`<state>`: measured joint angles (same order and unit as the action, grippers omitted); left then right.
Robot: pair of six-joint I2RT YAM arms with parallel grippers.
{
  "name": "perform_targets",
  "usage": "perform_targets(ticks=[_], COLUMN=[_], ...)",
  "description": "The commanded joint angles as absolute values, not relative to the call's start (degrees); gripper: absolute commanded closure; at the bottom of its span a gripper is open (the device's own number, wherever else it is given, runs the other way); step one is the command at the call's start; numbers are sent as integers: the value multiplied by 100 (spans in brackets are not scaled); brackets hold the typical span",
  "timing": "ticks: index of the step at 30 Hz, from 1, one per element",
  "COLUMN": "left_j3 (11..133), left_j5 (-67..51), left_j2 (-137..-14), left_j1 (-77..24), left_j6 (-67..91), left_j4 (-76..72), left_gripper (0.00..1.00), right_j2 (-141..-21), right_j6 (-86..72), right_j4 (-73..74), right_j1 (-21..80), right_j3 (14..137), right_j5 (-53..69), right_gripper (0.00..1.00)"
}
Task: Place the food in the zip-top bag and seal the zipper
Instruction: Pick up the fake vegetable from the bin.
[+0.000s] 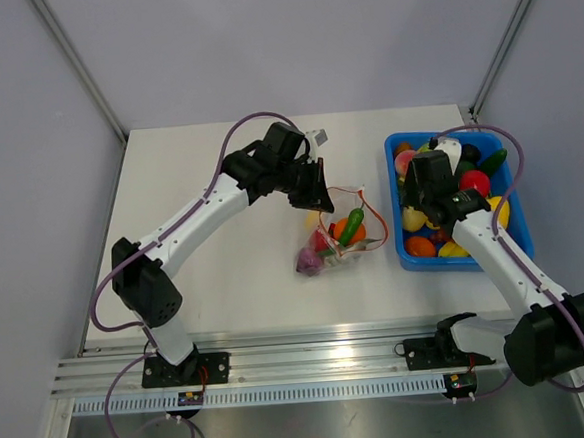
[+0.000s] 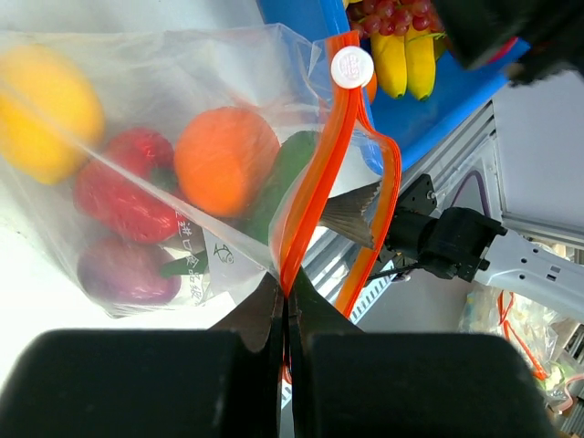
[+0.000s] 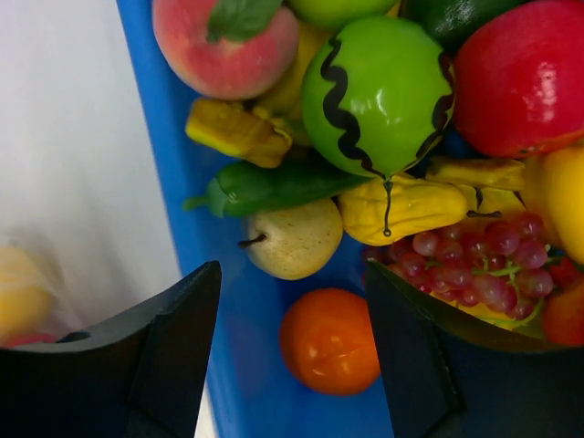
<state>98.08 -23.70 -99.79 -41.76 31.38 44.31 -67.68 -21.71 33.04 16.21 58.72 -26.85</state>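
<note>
- From the top view: my left gripper (image 1: 316,191) sits at the far left corner of the zip-top bag (image 1: 336,242), which lies mid-table, left of the blue bin (image 1: 395,204) and apart from it.
- The zipper (image 1: 369,207) loops out toward the bin.
- My right gripper (image 1: 422,186) hangs over the bin's left half. This view does not show how either pair of fingers stands.
- The table (image 1: 226,274) has bare room left of the bag and near it. The bin's right wall sits just beside the table's right edge.
- Left wrist view: only here do I see my left gripper (image 2: 287,297) pinched tight on the zipper (image 2: 321,178), fingers closed with the orange strip between them.
- A second run of the strip bows out to the right, so the mouth gapes below the white slider (image 2: 351,67).
- Through the clear zip-top bag (image 2: 146,82) I count the food (image 2: 226,160) inside: one yellow, one red, one orange, one green and one purple piece.
- The bin's corner (image 2: 436,108) shows beyond, with bananas (image 2: 406,62) in it.
- Right wrist view: my right gripper (image 3: 292,351) is spread wide with nothing between the fingers, above an orange fruit (image 3: 328,339).
- The bin (image 3: 169,182) is crowded: a peach (image 3: 224,41), a striped green melon (image 3: 379,91), a red apple (image 3: 525,78), a pear (image 3: 292,239), a green pepper (image 3: 274,187) and grapes (image 3: 479,260).
- Its left wall meets the white table (image 3: 64,137), and a blurred edge of the bag (image 3: 18,297) shows at the lower left.
</note>
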Motion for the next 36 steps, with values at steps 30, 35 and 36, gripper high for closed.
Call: perform_targets(ticks=[30, 35, 36], left_j3=[9870, 9896, 9896], left_j5=[-2593, -2619, -2619], left_j2=[-9861, -9888, -9888], left_j1=[-4157, -4166, -4166], left_j6=[3155, 3155, 3164], left_j4=[4131, 4131, 4131], left_gripper=[100, 100, 100], right_j2=[-7936, -8156, -8287], right_j6=[1721, 1916, 1977], right_j4=[800, 834, 835], right_j1=[1195, 1187, 1195], right_j3=[5317, 5431, 5449], right_j5=[-1301, -1345, -1371], right_gripper=[37, 37, 37])
